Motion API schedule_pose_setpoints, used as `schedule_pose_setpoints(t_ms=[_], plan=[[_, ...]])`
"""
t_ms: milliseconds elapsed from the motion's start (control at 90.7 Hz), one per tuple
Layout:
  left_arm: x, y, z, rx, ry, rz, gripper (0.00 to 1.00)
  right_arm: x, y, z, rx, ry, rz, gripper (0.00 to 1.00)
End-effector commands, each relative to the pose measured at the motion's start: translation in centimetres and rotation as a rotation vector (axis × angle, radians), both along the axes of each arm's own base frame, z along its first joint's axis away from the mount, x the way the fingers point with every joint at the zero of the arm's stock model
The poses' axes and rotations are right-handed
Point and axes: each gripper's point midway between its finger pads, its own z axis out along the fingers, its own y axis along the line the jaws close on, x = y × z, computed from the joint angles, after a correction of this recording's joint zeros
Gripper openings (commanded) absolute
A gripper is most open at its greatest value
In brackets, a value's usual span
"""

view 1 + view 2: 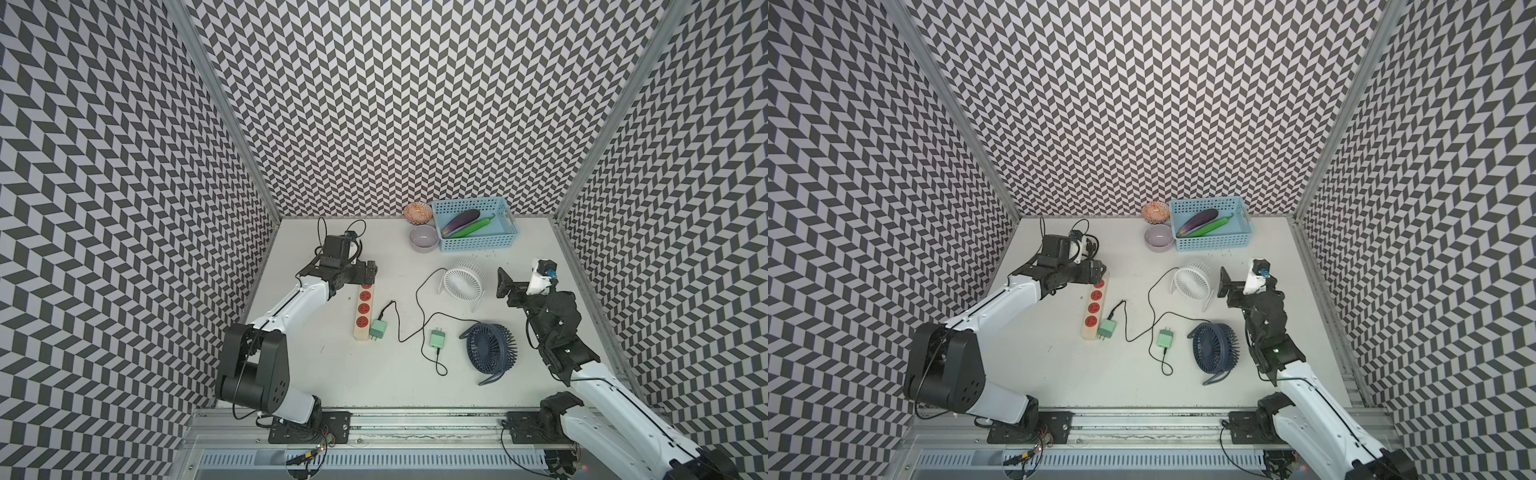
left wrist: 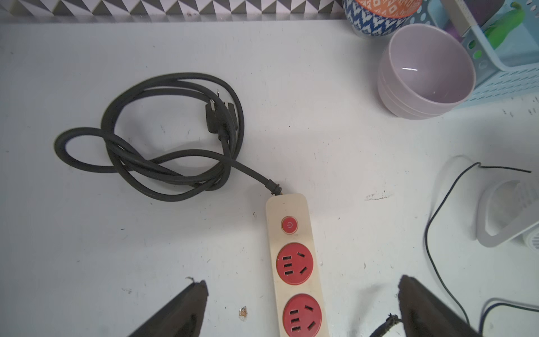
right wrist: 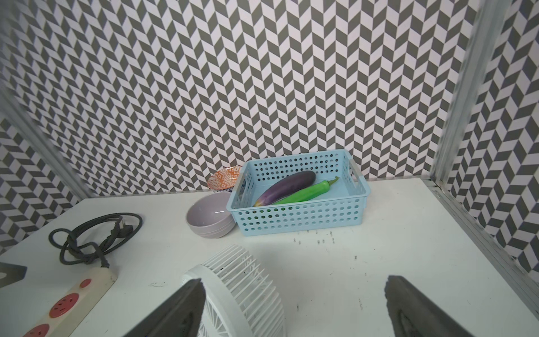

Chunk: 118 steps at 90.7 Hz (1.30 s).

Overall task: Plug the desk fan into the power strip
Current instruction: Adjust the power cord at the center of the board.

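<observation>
Left arm point(image 1: 253, 361) nearest, lower left in both top views. Left claw point(image 2: 303, 286) spread wide over strip point(image 1: 363, 309), middle left, pinching nothing; maybe to hold strip steady. Green plug point(image 1: 378, 328) lies just beside strip, not plugged in. Right claw point(image 3: 294, 280) spread, empty, by white fan point(image 1: 463, 284).
</observation>
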Motion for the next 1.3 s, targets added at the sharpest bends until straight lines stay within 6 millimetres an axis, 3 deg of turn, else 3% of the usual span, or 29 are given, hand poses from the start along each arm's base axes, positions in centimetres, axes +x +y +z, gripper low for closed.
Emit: schedule_pose_setpoints(t_ms=[0, 253, 562, 727, 1014, 1290], plan=[[-0.2, 0.3, 1.8, 0.057, -0.094, -0.054, 1.0, -0.3, 2.1, 1.8, -0.014, -0.071, 0.1, 1.0], [-1.4, 2.9, 3.3, 0.037, -0.165, -0.028, 1.0, 0.0, 5.7, 2.8, -0.006, -0.04, 0.221, 1.0], [-2.9, 6.0, 4.3, -0.048, -0.221, 0.031, 1.0, -1.3, 13.3, 3.5, -0.046, -0.023, 0.434, 1.0], [-2.9, 7.5, 5.0, -0.049, -0.246, 0.072, 1.0, -2.5, 17.4, 2.5, -0.067, 0.008, 0.528, 1.0], [-2.7, 7.9, 5.9, -0.037, -0.272, 0.08, 1.0, -5.8, 25.3, -0.4, -0.194, 0.055, 0.72, 1.0], [-2.8, 7.9, 5.9, -0.037, -0.276, 0.08, 1.0, -6.4, 29.7, -5.1, -0.256, 0.212, 0.802, 1.0]])
